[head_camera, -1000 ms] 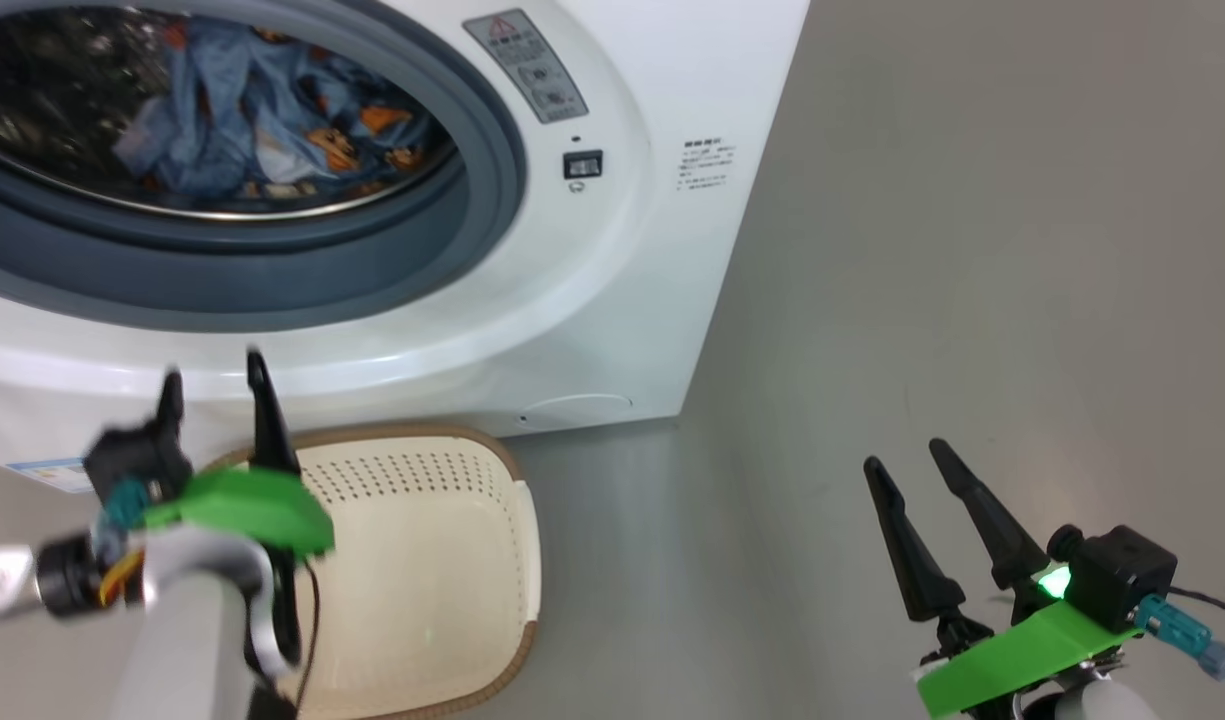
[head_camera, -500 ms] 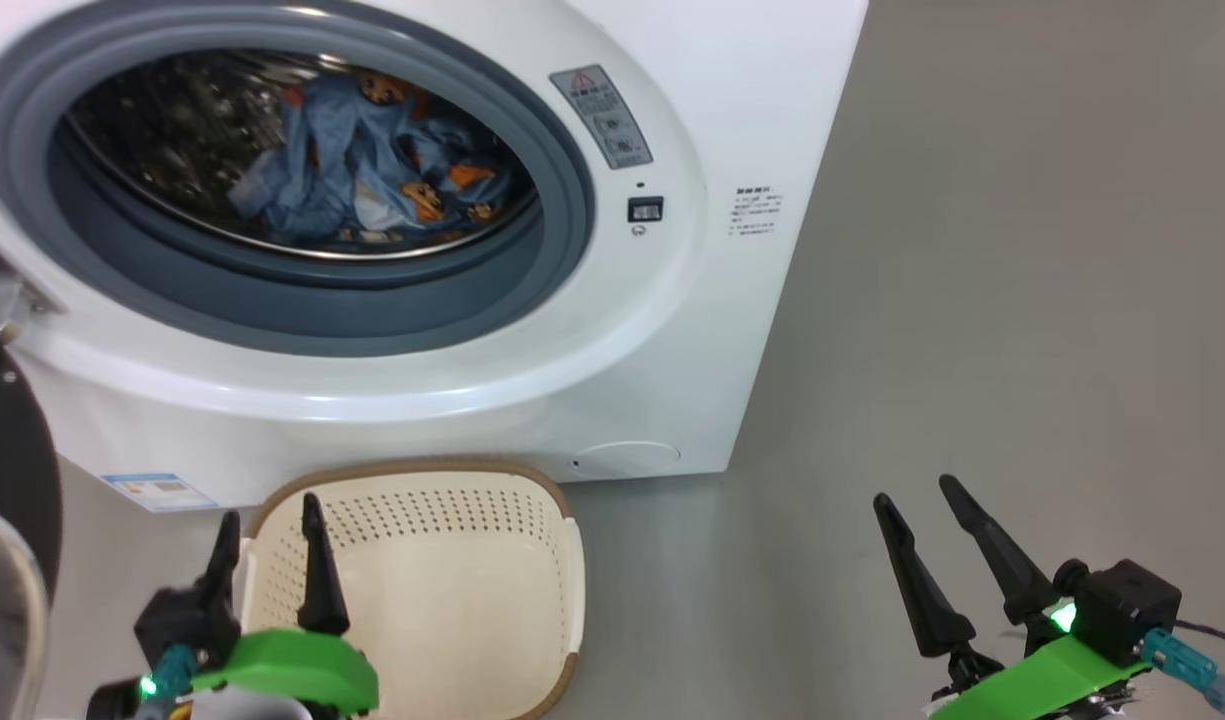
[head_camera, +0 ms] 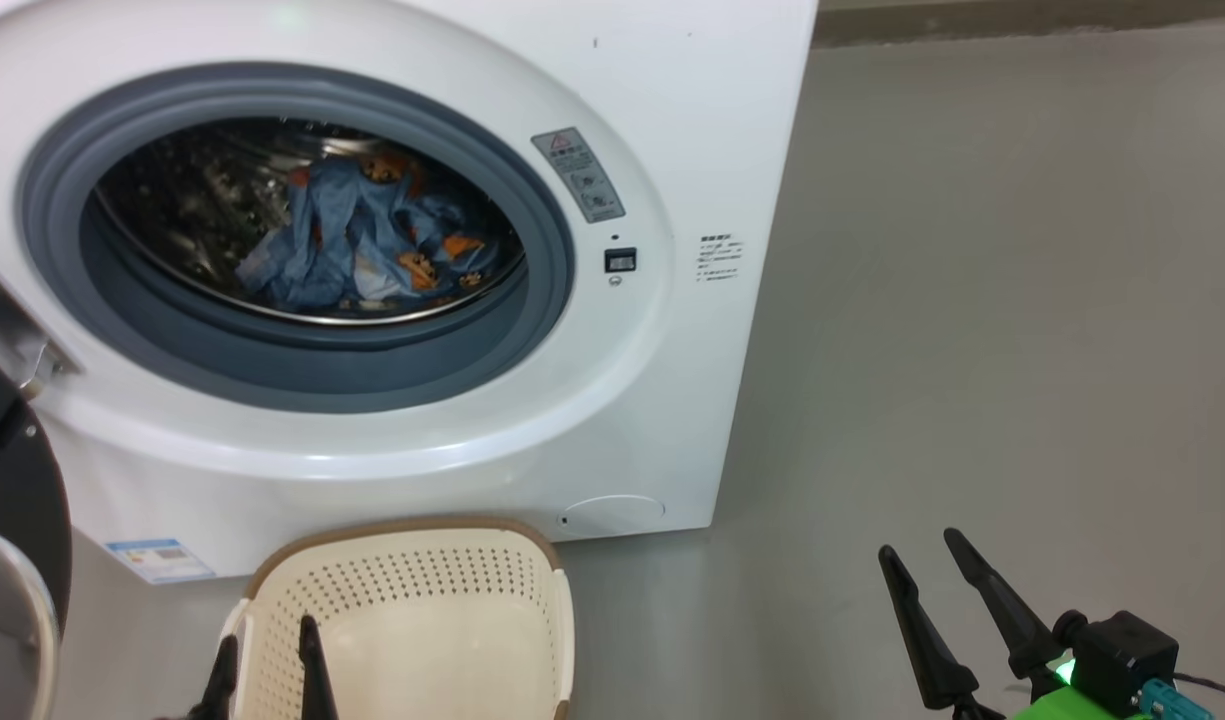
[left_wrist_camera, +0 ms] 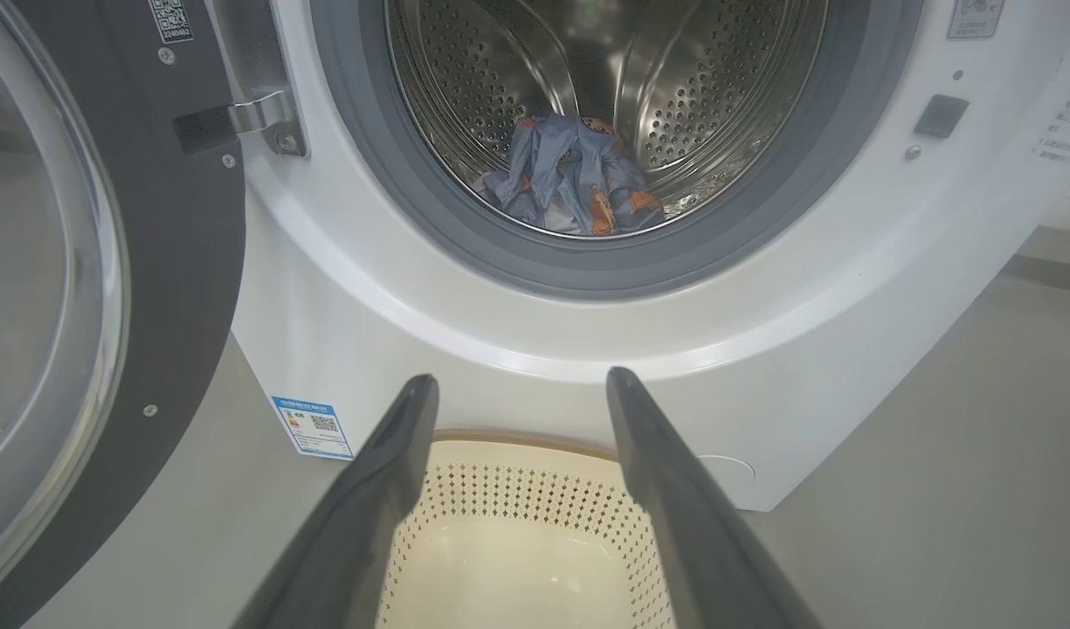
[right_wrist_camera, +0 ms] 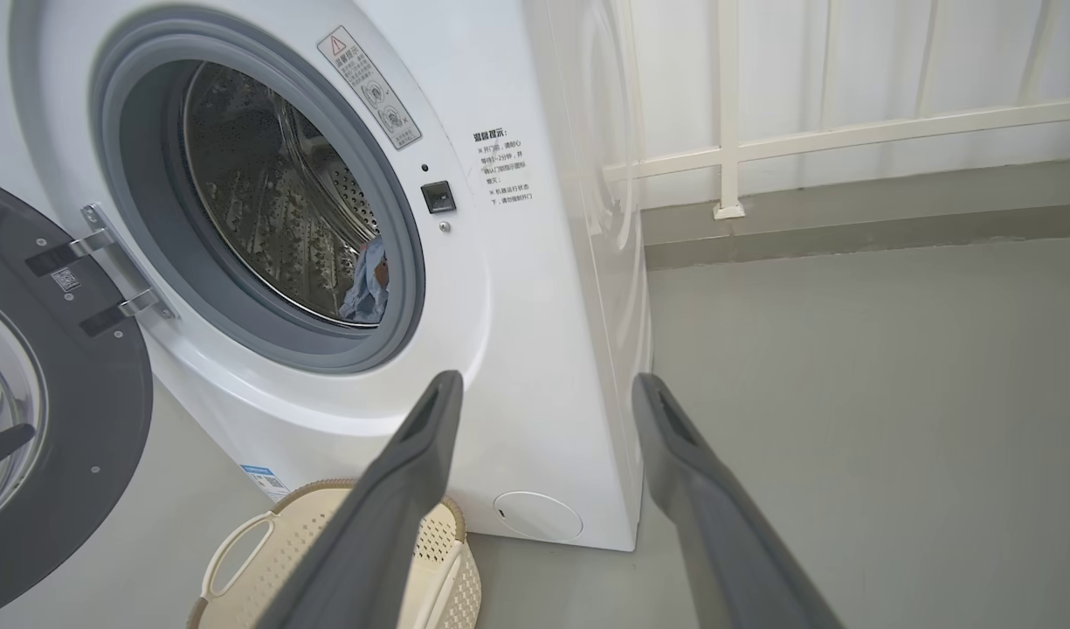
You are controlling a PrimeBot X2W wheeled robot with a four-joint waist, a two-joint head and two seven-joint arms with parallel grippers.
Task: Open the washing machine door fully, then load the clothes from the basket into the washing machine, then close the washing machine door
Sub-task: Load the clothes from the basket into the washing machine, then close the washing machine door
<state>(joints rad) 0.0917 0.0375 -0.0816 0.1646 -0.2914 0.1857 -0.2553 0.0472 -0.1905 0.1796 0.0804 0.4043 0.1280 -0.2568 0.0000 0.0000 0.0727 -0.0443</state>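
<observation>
The washing machine door (head_camera: 12, 500) stands swung open to the left of the left claw (head_camera: 269, 660). Its black ring and glass window sit at the edge of the head view. In the left wrist view it hangs on its metal hinge (left_wrist_camera: 255, 118), up and to the left of the fingers. The left claw's two dark fingers are spread wide apart with nothing between them, and they hover over the near end of the basket (head_camera: 412, 545). The basket's perforated cream wall and bare floor show just ahead of the tips. A blue label (left_wrist_camera: 312, 426) sits on the washer front just left of the left finger. Beyond and above that claw is the washing machine (head_camera: 692, 150). The clothes (head_camera: 362, 245), a light-blue garment with orange figures, lie bunched in the steel drum (left_wrist_camera: 718, 87). Well to the right, the right claw (head_camera: 918, 541) hangs over the grey floor (head_camera: 972, 300), fingers likewise apart and holding nothing. In its wrist view the washer's round cap (right_wrist_camera: 537, 514) lies ahead, between its fingers.
</observation>
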